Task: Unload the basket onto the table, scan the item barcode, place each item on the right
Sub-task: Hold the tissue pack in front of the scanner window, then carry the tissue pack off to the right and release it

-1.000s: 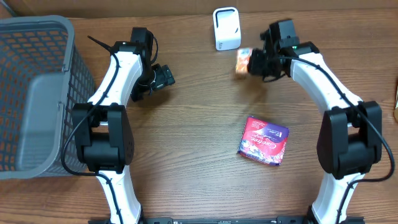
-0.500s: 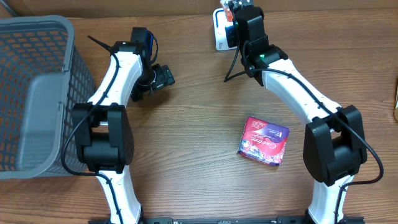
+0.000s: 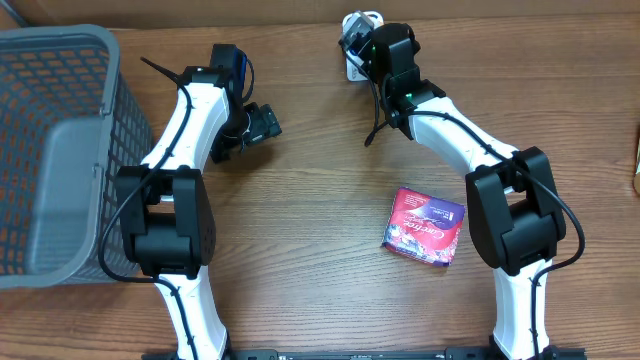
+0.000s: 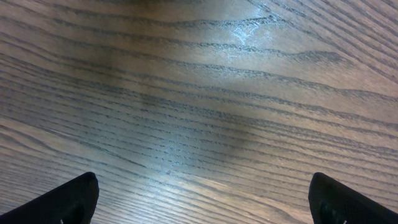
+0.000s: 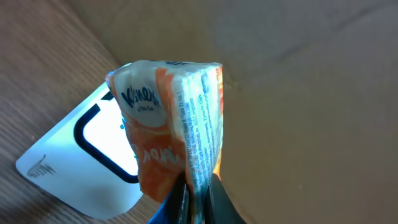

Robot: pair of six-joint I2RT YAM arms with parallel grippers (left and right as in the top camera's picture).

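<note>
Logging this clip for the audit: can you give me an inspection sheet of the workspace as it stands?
Surface: wooden table, bare grain, no spills seen.
Job's things: orange Kleenex pack held up before the white scanner; red packet flat on the table.
Clutter: grey basket at the left edge.
Grippers: right gripper shut on the Kleenex pack; left gripper open above bare wood.
Cables: black cable looping off the right arm.
Surroundings: brown board behind the scanner.

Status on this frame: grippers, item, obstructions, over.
Left gripper open, empty, over table. Right gripper shut on Kleenex pack, held at white scanner. Nothing between them; red packet lies aside.
</note>
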